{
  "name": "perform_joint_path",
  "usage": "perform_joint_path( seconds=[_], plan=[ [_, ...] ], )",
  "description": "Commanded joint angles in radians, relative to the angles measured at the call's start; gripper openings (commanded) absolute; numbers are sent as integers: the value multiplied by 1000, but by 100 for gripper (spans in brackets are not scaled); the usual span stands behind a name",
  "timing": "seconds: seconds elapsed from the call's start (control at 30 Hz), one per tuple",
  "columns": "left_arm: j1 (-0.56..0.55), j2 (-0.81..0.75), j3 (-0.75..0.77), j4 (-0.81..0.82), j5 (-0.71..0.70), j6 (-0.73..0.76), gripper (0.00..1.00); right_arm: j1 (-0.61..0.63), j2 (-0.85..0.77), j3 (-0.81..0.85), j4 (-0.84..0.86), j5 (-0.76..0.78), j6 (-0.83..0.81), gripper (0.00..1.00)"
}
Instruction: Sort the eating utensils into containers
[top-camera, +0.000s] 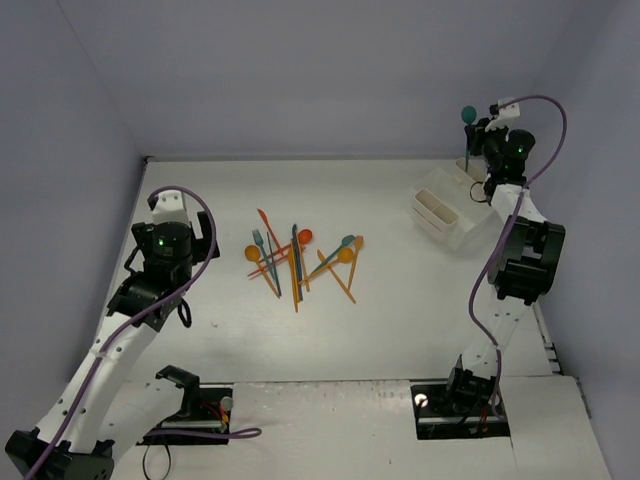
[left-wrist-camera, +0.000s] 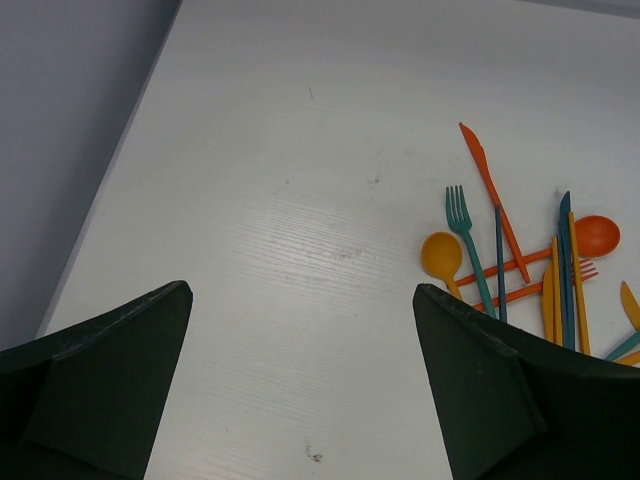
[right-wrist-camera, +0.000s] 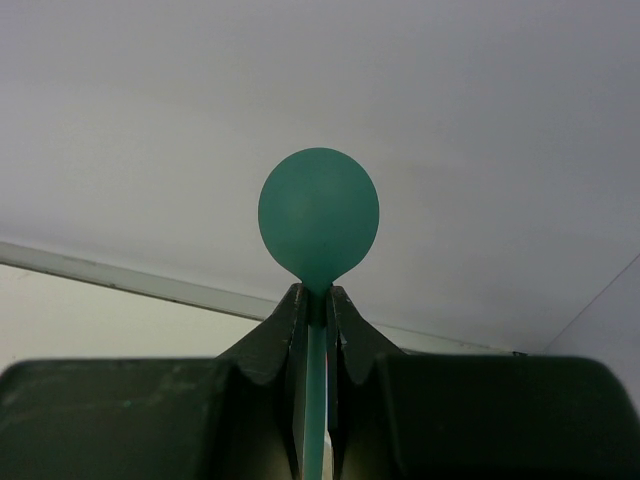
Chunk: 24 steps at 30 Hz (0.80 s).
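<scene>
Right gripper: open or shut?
Shut. In the right wrist view the right gripper pinches the teal spoon by its handle, just below the bowl, with no gap showing.

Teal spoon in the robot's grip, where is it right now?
In the top view, far right: the teal spoon stands bowl-up, pinched in the right gripper, raised near the white containers.

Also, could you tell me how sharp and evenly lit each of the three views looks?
Top external: soft, even light, only faint shadows under the utensils; the white containers barely stand out from the table. Left wrist: a broad sheen on the table, utensils sharp, the left gripper dark. Right wrist: the teal spoon is crisp against a plain wall, the right gripper underexposed.
</scene>
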Motion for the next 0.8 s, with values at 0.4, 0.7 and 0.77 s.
perform_joint_path(
  seconds=[0.4, 0.7, 0.77],
  plan=[
    [4, -58, 20, 12, 37, -14, 91, -5, -81, -142, 116, -41, 11, 13],
    [4, -83, 39, 23, 48, -22, 91, 9, -287, -215, 3, -5, 49, 35],
    [4, -79, 45, 35, 62, -20, 91, 21, -361, -216, -56, 25, 72, 44]
  ],
)
